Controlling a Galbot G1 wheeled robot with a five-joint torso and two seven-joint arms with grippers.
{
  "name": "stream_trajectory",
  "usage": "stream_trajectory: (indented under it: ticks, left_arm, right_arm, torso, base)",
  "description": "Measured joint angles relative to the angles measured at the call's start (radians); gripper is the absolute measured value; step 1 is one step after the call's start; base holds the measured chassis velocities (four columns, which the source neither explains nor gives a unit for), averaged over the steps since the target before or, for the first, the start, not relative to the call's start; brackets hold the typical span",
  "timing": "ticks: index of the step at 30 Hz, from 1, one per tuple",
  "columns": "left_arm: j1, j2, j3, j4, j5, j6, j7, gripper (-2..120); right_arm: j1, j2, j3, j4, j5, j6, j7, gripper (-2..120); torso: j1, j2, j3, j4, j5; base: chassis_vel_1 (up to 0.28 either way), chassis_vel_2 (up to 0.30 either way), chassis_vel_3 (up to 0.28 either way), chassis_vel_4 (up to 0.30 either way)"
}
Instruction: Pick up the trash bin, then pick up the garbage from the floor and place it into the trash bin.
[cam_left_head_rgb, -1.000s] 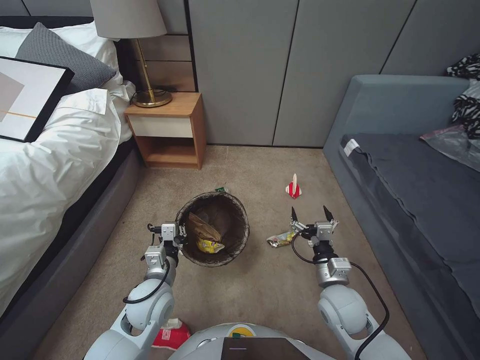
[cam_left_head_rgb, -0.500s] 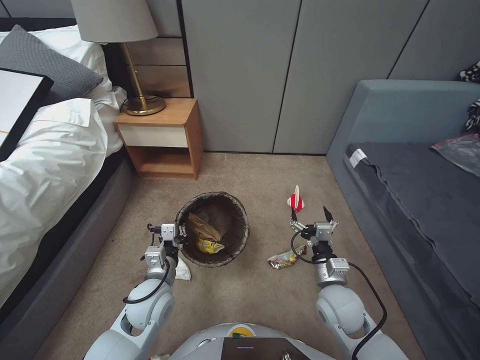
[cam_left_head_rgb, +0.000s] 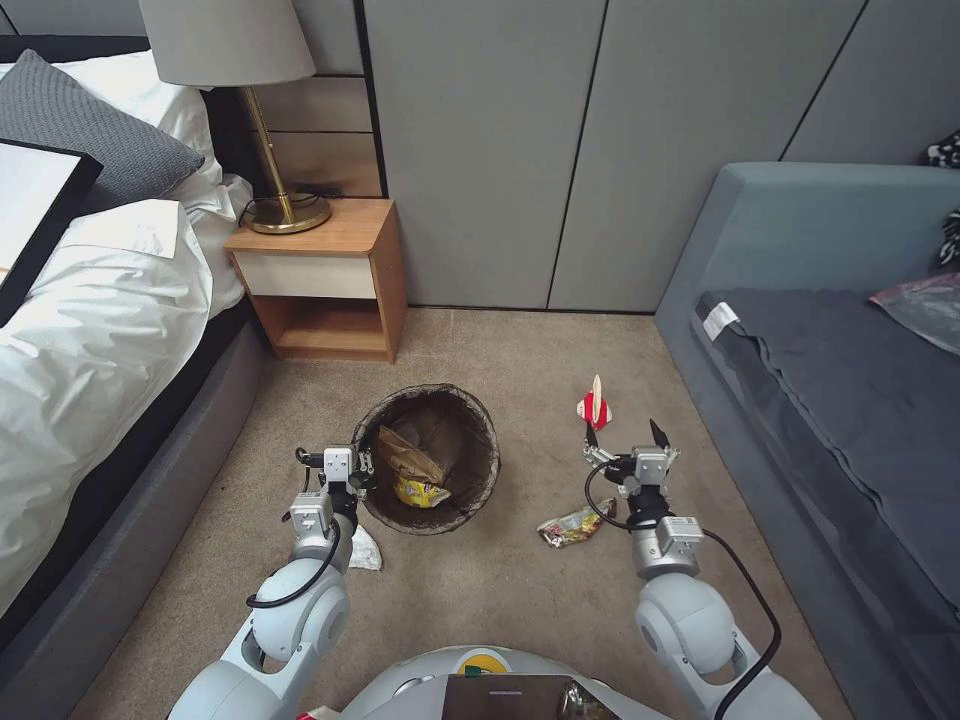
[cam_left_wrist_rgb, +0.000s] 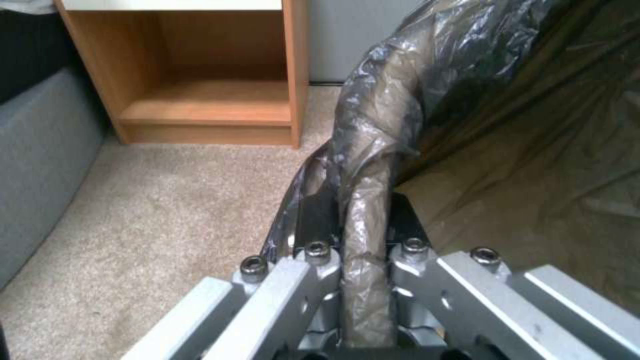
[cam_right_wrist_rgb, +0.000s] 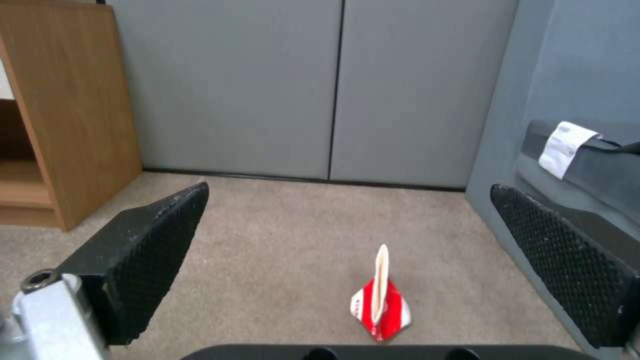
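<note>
Trash bin: round, lined with a dark brown-black bag whose film is folded over the rim, standing on the beige carpet between the bed and the grey sofa, in front of the wooden nightstand. Inside lie a crumpled brown paper bag and a yellow wrapper. Left gripper is at the bin's near-left rim; the left wrist view shows its fingers pressed together on the bag-covered rim, one inside and one outside. Right gripper hovers over the carpet with its black fingers spread wide and nothing between them. Red-and-white carton with an upright pale flap stands on the carpet just beyond that gripper, centred between the fingers in the right wrist view. Crinkled snack wrapper lies on the carpet beside the right wrist, between bin and arm. White crumpled tissue lies by the left forearm, near the bin.
</note>
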Motion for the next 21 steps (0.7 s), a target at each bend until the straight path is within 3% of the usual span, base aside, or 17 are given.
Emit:
stream_trajectory:
  ticks: [10,21]
  left_arm:
    - [-0.002,0.002,0.002,-0.002,-0.003,0.0,-0.001,2]
    - [0.002,-0.001,0.0,-0.01,-0.003,0.0,-0.001,2]
  right_arm:
    - [0.003,0.002,-0.008,0.007,0.012,-0.017,0.012,100]
    - [0.023,-0.02,-0.024,0.033,0.158,-0.138,0.064,100]
  torso:
    - [0.0,0.0,0.0,0.0,0.0]
    - [0.0,0.0,0.0,-0.0001,0.0001]
  base:
    - [0.0,0.0,0.0,0.0]
    - [0.0,0.0,0.0,0.0]
